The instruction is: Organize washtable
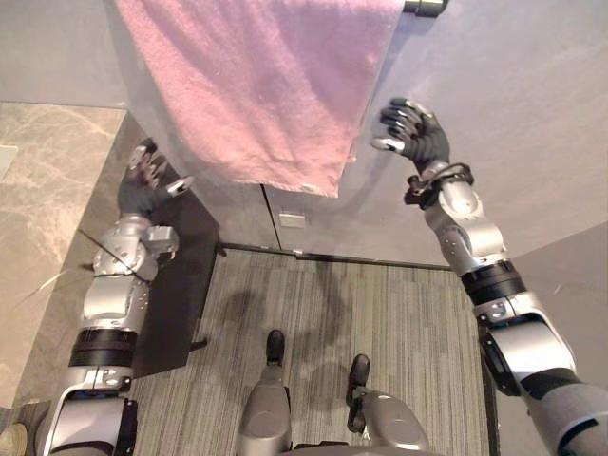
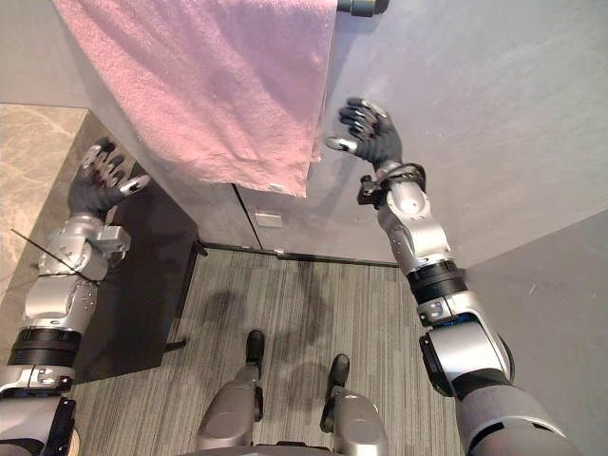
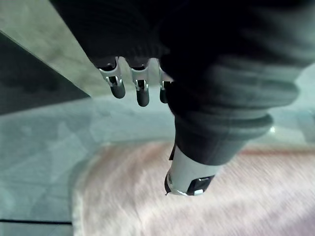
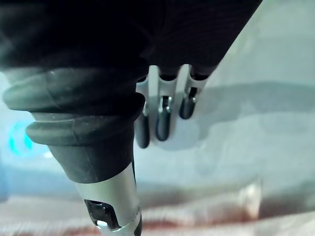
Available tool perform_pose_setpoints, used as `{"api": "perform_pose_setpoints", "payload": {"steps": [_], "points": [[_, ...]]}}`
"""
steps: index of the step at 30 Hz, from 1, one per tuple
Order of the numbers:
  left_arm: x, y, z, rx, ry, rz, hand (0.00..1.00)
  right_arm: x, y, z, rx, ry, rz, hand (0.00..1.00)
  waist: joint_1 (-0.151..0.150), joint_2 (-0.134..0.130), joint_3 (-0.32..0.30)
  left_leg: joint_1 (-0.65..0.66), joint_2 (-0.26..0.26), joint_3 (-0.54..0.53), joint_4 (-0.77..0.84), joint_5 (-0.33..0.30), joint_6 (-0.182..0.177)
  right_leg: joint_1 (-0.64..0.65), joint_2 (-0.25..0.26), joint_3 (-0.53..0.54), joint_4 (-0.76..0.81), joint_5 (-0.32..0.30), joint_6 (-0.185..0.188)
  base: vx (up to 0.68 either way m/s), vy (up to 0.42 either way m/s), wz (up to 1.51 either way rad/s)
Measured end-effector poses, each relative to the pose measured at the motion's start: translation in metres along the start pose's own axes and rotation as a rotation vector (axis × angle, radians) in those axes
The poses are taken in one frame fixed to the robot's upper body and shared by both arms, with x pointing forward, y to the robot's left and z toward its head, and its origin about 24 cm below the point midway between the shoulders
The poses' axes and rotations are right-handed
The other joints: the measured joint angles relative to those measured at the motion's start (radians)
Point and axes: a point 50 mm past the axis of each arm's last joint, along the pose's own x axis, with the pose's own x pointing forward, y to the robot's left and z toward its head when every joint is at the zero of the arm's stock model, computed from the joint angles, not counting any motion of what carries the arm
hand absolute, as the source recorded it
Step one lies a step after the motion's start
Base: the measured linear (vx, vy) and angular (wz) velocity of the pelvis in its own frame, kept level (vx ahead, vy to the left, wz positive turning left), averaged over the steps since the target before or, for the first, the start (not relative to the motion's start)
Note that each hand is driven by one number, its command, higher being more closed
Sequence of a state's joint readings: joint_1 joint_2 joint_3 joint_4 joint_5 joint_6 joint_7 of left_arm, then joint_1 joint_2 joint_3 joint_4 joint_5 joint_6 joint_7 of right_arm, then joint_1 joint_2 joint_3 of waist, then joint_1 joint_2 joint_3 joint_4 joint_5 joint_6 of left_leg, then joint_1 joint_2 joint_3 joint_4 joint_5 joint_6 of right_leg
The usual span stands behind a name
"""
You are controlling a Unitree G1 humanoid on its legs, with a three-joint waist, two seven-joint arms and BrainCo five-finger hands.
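Pink towel (image 1: 256, 85) hangs at top centre, its upper edge cut off by the frame. Dark rail end (image 1: 425, 7) shows at upper right. Left hand (image 1: 140, 188) is mid-left and right hand (image 1: 421, 141) upper right of the towel (fingers loosely spread, nothing held, clear of the cloth).

Right hand (image 4: 123, 73), seen from its own wrist. We see the dark ribbed cover close to the lens, with the silver, dark-tipped fingers (image 4: 164, 120) reaching out side by side, only loosely bent and closing on nothing. The thumb (image 4: 110, 196) stands apart from them, extended. Past the fingers we find a pale grey wall (image 4: 256, 137); past the thumb, a blurred band of pink towel (image 4: 206, 216). We cannot tell whether thumb and cloth touch.
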State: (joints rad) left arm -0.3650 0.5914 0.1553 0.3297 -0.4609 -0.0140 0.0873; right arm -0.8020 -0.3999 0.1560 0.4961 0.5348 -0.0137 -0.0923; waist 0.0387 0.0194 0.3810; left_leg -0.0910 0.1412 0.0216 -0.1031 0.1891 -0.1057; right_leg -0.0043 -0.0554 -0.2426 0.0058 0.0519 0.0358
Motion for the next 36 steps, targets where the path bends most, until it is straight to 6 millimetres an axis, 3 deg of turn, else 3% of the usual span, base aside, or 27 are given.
{"api": "perform_pose_setpoints", "payload": {"steps": [4,8,10,11,13,15,16,18,19,20,21,22,23,24,26,29,32,33,34,35,36], "points": [[-0.015,0.024,-0.029,-0.029,0.1,0.102,0.0,-0.016,-0.021,-0.026,0.005,0.073,-0.075,0.0,0.004,0.001,-0.02,-0.002,0.002,0.007,0.0,0.001,-0.002,0.0,0.0,0.007,-0.014,0.003,0.0,0.01,-0.005,-0.05],[-0.043,0.033,-0.066,-0.075,0.218,0.174,0.0,-0.061,-0.037,-0.084,0.093,0.237,-0.18,0.0,0.004,0.0,-0.086,-0.006,0.0,0.015,0.0,-0.001,0.0,0.001,0.001,0.012,-0.032,0.003,0.001,0.06,-0.024,-0.04],[-0.061,0.032,-0.089,-0.094,0.295,0.207,0.0,-0.094,-0.039,-0.12,0.153,0.349,-0.238,0.0,-0.001,0.001,-0.104,0.0,0.001,0.024,0.0,-0.002,-0.001,0.005,0.001,0.016,-0.036,0.003,0.001,0.04,-0.023,-0.08],[-0.066,0.03,-0.094,-0.091,0.311,0.208,0.0,-0.102,-0.038,-0.127,0.161,0.376,-0.246,0.0,-0.003,0.001,-0.105,0.003,0.001,0.025,0.0,-0.002,-0.001,0.007,0.001,0.017,-0.036,0.003,0.001,0.0,-0.02,-0.06],[-0.089,0.023,-0.12,-0.085,0.413,0.207,0.0,-0.136,-0.036,-0.155,0.193,0.486,-0.282,0.0,-0.026,0.0,-0.122,0.01,0.001,0.037,0.0,-0.008,0.002,0.008,0.0,0.028,-0.036,0.0,0.005,-0.03,-0.005,-0.11],[-0.109,0.015,-0.142,-0.105,0.509,0.197,0.0,-0.164,-0.039,-0.171,0.201,0.559,-0.312,0.0,-0.029,0.0,-0.147,0.017,0.0,0.055,0.0,-0.02,0.0,0.006,-0.001,0.044,-0.037,-0.009,0.017,0.0,0.003,-0.27],[-0.135,0.007,-0.165,-0.123,0.612,0.192,0.0,-0.194,-0.043,-0.187,0.202,0.64,-0.348,0.0,-0.039,-0.001,-0.178,0.022,-0.003,0.07,0.0,-0.029,0.007,0.001,-0.002,0.059,-0.036,-0.014,0.016,0.02,0.003,-0.29],[-0.161,-0.002,-0.187,-0.142,0.734,0.185,0.0,-0.225,-0.049,-0.204,0.19,0.742,-0.388,0.0,-0.06,-0.002,-0.2,0.029,-0.006,0.078,0.0,-0.033,0.008,0.001,-0.006,0.067,-0.035,-0.019,0.022,0.01,0.015,-0.21],[-0.19,-0.011,-0.21,-0.154,0.872,0.184,0.0,-0.257,-0.053,-0.22,0.192,0.855,-0.454,0.0,-0.08,-0.003,-0.218,0.041,-0.006,0.094,0.0,-0.039,0.008,0.001,-0.013,0.084,-0.029,-0.026,0.032,0.01,0.022,-0.25],[-0.204,-0.016,-0.218,-0.163,0.932,0.189,0.0,-0.273,-0.055,-0.227,0.197,0.905,-0.489,0.0,-0.084,-0.004,-0.224,0.048,-0.007,0.102,0.0,-0.041,0.009,0.001,-0.015,0.091,-0.026,-0.026,0.033,0.02,0.02,-0.44],[-0.23,-0.026,-0.233,-0.196,1.043,0.213,0.0,-0.304,-0.058,-0.237,0.206,1.005,-0.561,0.0,-0.087,-0.006,-0.229,0.069,-0.007,0.126,0.0,-0.053,0.006,0.001,-0.015,0.114,-0.023,-0.027,0.034,0.02,0.007,-0.43],[-0.243,-0.032,-0.238,-0.212,1.095,0.224,0.0,-0.323,-0.059,-0.241,0.206,1.062,-0.594,0.0,-0.088,-0.008,-0.235,0.076,-0.007,0.137,0.0,-0.057,0.006,0.003,-0.016,0.122,-0.02,-0.028,0.036,0.05,0.004,-0.55],[-0.269,-0.044,-0.247,-0.224,1.199,0.236,0.0,-0.356,-0.059,-0.247,0.2,1.166,-0.653,0.0,-0.088,-0.008,-0.251,0.086,-0.007,0.16,0.0,-0.06,0.009,0.001,-0.017,0.14,-0.009,-0.03,0.038,0.05,0.001,-0.45],[-0.282,-0.045,-0.25,-0.215,1.242,0.251,0.0,-0.39,-0.058,-0.249,0.198,1.26,-0.715,0.0,-0.093,-0.011,-0.256,0.098,-0.006,0.175,-0.001,-0.064,0.005,0.001,-0.018,0.153,-0.003,-0.034,0.044,0.05,-0.002,-0.41],[-0.294,-0.042,-0.252,-0.194,1.289,0.28,0.0,-0.433,-0.057,-0.246,0.186,1.385,-0.788,0.0,-0.102,-0.012,-0.262,0.121,-0.004,0.201,-0.001,-0.071,0.002,0.0,-0.018,0.171,0.007,-0.042,0.054,0.01,0.001,-0.37],[-0.319,-0.032,-0.253,-0.18,1.355,0.363,0.0,-0.474,-0.055,-0.237,0.102,1.514,-0.809,0.0,-0.111,-0.022,-0.271,0.159,-0.004,0.26,-0.001,-0.088,0.003,-0.002,-0.018,0.217,0.018,-0.044,0.057,0.01,0.012,-0.56],[-0.32,-0.029,-0.253,-0.153,1.354,0.366,0.0,-0.487,-0.034,-0.24,0.077,1.616,-0.704,0.0,-0.108,-0.033,-0.274,0.177,-0.004,0.297,-0.001,-0.095,0.005,-0.004,-0.024,0.214,0.044,-0.056,0.077,-0.03,0.006,-0.38],[-0.318,-0.03,-0.253,-0.133,1.353,0.339,0.0,-0.486,-0.023,-0.243,0.078,1.645,-0.635,0.0,-0.109,-0.031,-0.279,0.174,0.004,0.293,-0.001,-0.096,0.008,-0.007,-0.03,0.198,0.038,-0.09,0.13,-0.02,-0.056,-0.03],[-0.32,-0.035,-0.253,-0.12,1.359,0.308,0.0,-0.489,-0.03,-0.241,0.067,1.662,-0.633,0.0,-0.105,0.009,-0.298,0.157,0.035,0.285,-0.002,-0.1,0.018,-0.015,-0.022,0.167,0.066,-0.121,0.13,-0.01,-0.066,0.11],[-0.318,-0.037,-0.253,-0.096,1.358,0.254,0.0,-0.487,-0.032,-0.243,0.065,1.682,-0.626,0.0,-0.109,0.003,-0.309,0.146,0.052,0.276,-0.001,-0.093,0.028,-0.058,-0.034,0.13,0.257,-0.149,0.052,0.01,-0.094,0.41],[-0.312,-0.034,-0.252,-0.043,1.347,0.188,0.0,-0.49,-0.024,-0.244,0.086,1.708,-0.624,0.0,-0.105,-0.026,-0.326,0.133,0.027,0.251,0.0,-0.084,0.036,-0.062,-0.082,0.135,0.382,-0.151,0.062,0.01,-0.025,0.56]]}}
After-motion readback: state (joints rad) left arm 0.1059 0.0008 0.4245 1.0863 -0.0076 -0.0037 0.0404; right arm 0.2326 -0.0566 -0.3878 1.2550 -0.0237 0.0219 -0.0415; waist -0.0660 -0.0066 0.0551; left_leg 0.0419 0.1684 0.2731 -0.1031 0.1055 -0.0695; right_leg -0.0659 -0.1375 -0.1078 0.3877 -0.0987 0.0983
